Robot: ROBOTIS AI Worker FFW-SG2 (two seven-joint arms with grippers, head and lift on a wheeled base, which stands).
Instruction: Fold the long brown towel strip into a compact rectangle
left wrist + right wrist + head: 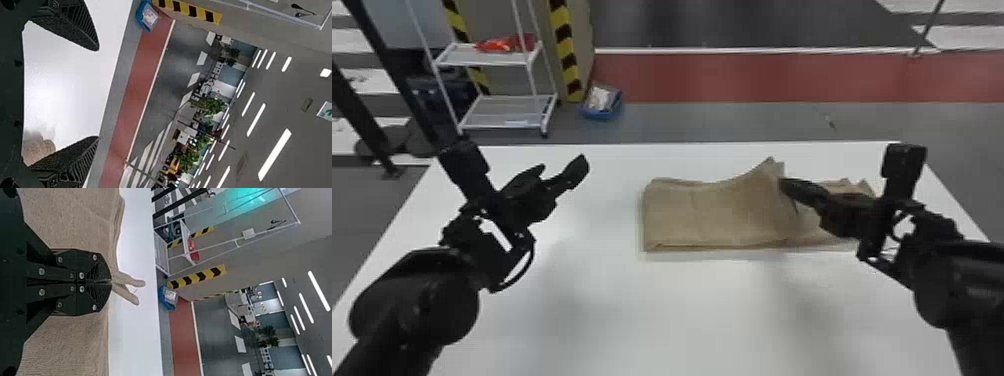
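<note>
The brown towel strip lies across the right half of the white table, layered at its left part, with its far edge pulled up into a peak near the right gripper. In the right wrist view the right gripper is shut on the towel, and two cloth ends poke out past the fingertips. Left of the towel, over bare table, the left gripper stands apart from it. Its own wrist view has the left gripper wide open with nothing between the fingers; a bit of towel appears beside one finger.
The white table extends in front of the towel and to its left. Beyond its far edge, on the floor, stand a white wire shelf and a blue bin.
</note>
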